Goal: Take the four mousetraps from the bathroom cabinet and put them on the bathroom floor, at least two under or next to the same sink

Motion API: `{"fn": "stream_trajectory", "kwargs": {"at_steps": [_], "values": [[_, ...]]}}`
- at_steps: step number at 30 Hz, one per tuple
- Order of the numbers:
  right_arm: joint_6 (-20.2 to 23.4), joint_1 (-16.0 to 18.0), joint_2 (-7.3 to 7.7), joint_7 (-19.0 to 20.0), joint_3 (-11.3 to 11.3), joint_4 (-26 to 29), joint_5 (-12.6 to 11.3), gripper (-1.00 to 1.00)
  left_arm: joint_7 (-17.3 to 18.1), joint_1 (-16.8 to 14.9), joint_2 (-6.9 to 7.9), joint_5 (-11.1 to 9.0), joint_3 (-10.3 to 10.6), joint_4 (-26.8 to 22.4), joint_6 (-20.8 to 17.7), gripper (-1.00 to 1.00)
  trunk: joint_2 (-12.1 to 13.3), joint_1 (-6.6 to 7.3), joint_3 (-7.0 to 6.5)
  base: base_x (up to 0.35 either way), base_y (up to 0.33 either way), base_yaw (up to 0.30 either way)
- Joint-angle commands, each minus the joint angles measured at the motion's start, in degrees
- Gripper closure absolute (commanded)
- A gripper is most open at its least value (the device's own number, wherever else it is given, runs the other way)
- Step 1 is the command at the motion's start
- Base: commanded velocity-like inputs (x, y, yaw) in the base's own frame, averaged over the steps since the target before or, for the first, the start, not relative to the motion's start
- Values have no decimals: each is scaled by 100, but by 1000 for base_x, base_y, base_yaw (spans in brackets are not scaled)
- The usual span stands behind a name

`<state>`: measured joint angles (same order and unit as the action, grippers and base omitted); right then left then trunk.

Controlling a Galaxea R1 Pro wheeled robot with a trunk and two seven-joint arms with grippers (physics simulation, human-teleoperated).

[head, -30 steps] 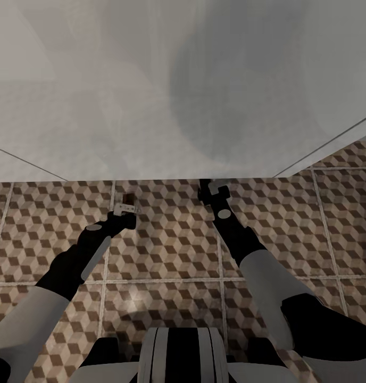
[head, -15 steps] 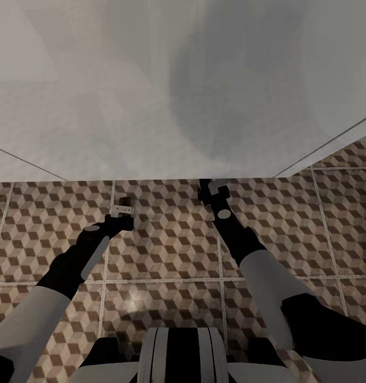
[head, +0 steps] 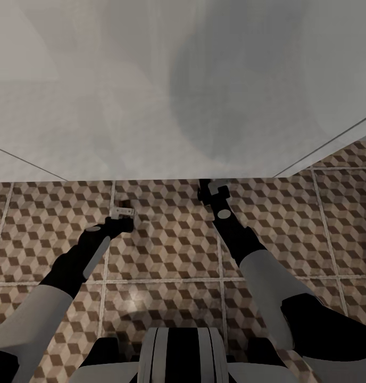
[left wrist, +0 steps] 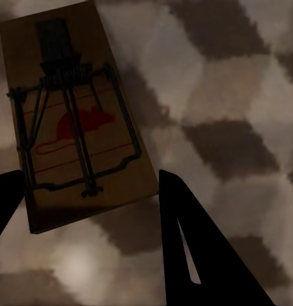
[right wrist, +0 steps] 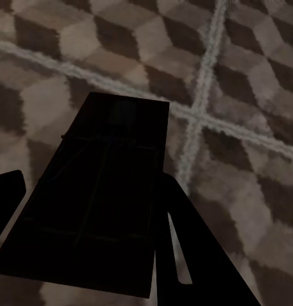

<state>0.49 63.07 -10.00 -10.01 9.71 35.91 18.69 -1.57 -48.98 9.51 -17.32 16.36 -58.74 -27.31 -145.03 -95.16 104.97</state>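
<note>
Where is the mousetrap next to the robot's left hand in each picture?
Head view: the mousetrap is a tiny brown speck on the floor, just beyond the left gripper.
Left wrist view: the same mousetrap looms large, flat on the tiles, with the dark fingers on either side of its near end.
Right wrist view: this shows a second trap, dark in shadow.
Shared landmark: the cube-patterned floor.

Two mousetraps [left wrist: 76, 121] [right wrist: 98, 197] (one per gripper)
</note>
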Motion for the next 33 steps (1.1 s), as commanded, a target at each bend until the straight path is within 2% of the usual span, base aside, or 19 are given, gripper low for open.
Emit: {"fn": "stream_trajectory", "kwargs": {"at_steps": [1,7,12,17,23,29,33], "values": [[5,3,0,-36,13,-5,47,100,-20,-7,3,-8,13,-10,-29,100,-1,1,3,0,0,0],[3,3,0,-36,20,-5,47,100,-71,-43,-17,-8,8,-52,-48,100,-1,1,3,0,0,0],[0,3,0,-36,22,-5,47,100,-383,-122,-19,-8,-2,-160,-54,100,-1,1,3,0,0,0],[-69,3,0,-30,22,-7,47,100,-465,-186,-19,-8,-16,-413,-82,100,-1,1,3,0,0,0],[-122,3,0,-27,22,-78,47,100,-482,-308,-19,-8,-22,-732,-577,100,-1,1,3,0,0,0],[-128,3,0,-27,22,-91,47,100,-487,-439,-53,-8,-26,-762,-703,100,-1,1,3,0,0,0],[-128,3,0,-27,22,-93,47,100,-491,-559,-67,-8,-27,-601,-719,100,-1,1,3,0,0,0]]}}
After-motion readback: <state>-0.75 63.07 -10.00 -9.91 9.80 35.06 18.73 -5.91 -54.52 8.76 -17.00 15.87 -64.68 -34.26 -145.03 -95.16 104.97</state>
